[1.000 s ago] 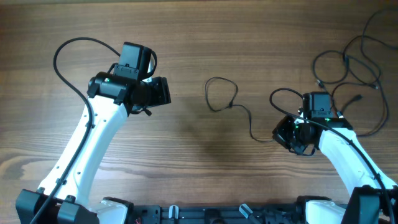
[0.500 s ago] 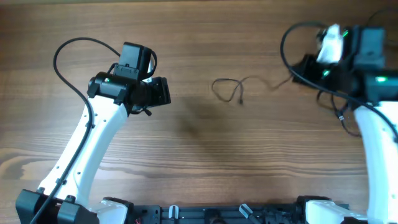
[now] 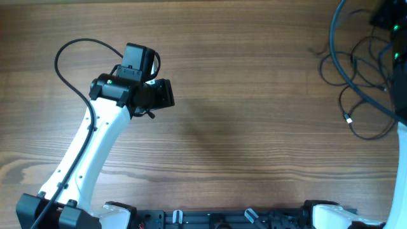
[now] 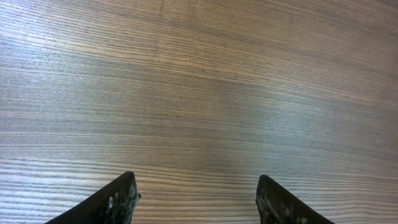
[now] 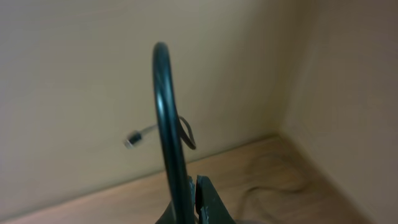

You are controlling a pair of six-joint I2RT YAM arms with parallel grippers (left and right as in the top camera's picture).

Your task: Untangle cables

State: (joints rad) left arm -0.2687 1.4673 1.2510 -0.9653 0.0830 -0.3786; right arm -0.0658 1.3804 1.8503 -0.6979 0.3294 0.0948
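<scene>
Several thin black cables (image 3: 359, 79) lie in loose, overlapping loops at the table's far right, one small plug (image 3: 348, 118) pointing toward the front. In the right wrist view my right gripper (image 5: 194, 182) is shut. A thin cable (image 5: 186, 134) with a silver plug (image 5: 132, 140) hangs in the air just beyond its tips, held there. The grip point is hidden behind a thick cord. My left gripper (image 3: 164, 94) (image 4: 196, 183) hovers open over bare wood at the left, nothing between its fingers.
A thick black cord (image 3: 346, 70) (image 5: 165, 106) wired to the right arm arcs over the cable heap. The right arm (image 3: 400, 165) runs up the right edge, its head mostly out of the overhead view. A beige wall (image 5: 74, 74) rises behind the wooden table (image 3: 254, 140).
My right gripper has swung from the front right up to the far right corner, dragging one cable off the table's middle. The left arm has not moved.
</scene>
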